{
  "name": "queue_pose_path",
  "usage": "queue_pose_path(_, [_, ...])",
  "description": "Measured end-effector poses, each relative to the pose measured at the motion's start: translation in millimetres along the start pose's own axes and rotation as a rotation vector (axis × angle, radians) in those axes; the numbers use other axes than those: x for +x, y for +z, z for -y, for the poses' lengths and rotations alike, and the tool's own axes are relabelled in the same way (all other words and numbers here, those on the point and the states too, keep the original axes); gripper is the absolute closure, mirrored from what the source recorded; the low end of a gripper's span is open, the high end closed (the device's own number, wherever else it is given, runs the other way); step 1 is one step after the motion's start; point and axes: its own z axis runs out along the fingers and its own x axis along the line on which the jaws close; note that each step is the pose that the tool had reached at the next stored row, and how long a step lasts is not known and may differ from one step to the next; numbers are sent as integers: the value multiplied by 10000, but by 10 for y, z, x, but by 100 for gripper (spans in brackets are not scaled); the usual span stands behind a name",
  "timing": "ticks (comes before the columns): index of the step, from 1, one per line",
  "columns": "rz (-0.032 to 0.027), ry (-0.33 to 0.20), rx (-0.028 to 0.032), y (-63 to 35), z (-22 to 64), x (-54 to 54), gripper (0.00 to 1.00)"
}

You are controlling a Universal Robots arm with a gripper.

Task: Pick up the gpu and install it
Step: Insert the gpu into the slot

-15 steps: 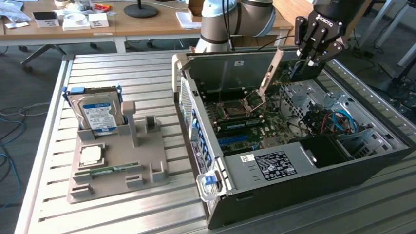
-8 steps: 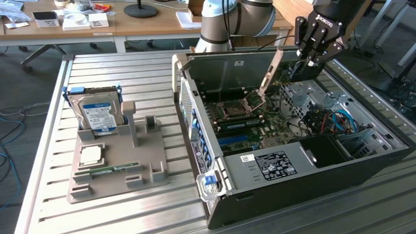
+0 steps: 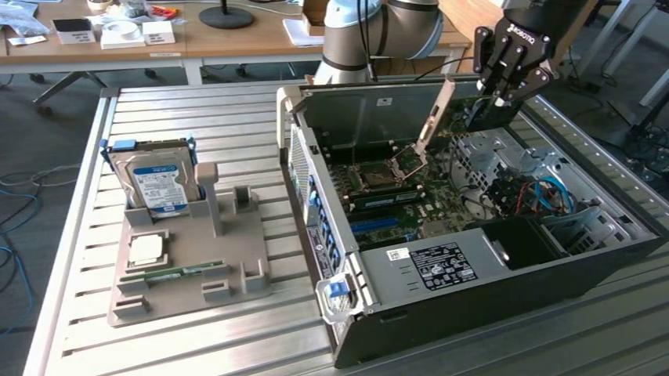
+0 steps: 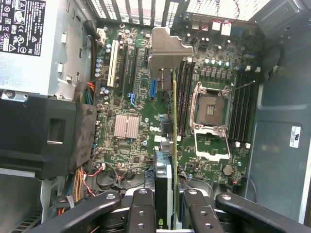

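Observation:
My gripper (image 3: 494,95) hangs above the far end of the open computer case (image 3: 522,274), shut on the gpu (image 3: 483,116). The card is held edge-down, and its silver bracket (image 3: 437,113) slants down towards the motherboard (image 3: 418,204). In the wrist view the gpu (image 4: 164,160) shows edge-on between the black fingers (image 4: 141,208), with its bracket (image 4: 167,48) at the far end. It hovers over the board between the expansion slots (image 4: 124,63) and the memory slots (image 4: 182,97). The card is above the board, not touching a slot.
The empty CPU socket (image 3: 381,172) lies open on the board. On the slatted metal table, at the exterior view's left, a grey holder (image 3: 188,274) carries a hard drive (image 3: 157,184), a CPU chip (image 3: 146,249) and a green memory stick (image 3: 178,272). The power supply (image 3: 439,262) fills the case's near end.

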Motion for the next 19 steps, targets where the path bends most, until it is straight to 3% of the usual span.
queue_pose_path(19, [1,1,0,3,-32,-6,73])
